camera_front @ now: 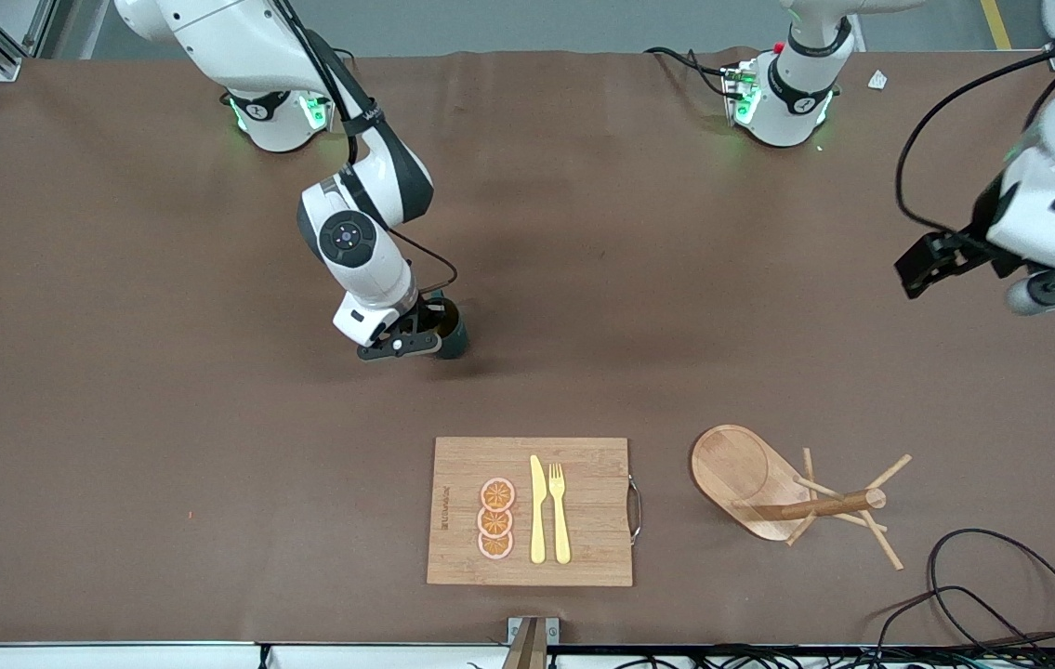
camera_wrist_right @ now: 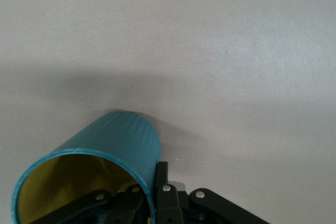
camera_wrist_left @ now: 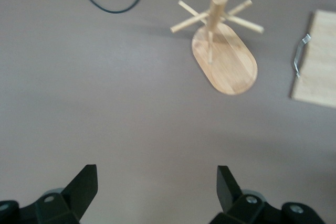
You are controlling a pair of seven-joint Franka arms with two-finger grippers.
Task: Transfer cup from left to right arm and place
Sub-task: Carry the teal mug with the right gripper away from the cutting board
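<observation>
The teal cup with a yellowish inside is low over the brown table, toward the right arm's end and farther from the front camera than the cutting board. My right gripper is shut on the cup's wall, with one finger outside and the other inside the rim. The handle does not show. My left gripper hangs open and empty high over the left arm's end of the table, well apart from the cup.
A wooden cutting board near the front edge carries three orange slices, a yellow knife and fork. Beside it stands a wooden mug tree. Black cables lie at the front corner.
</observation>
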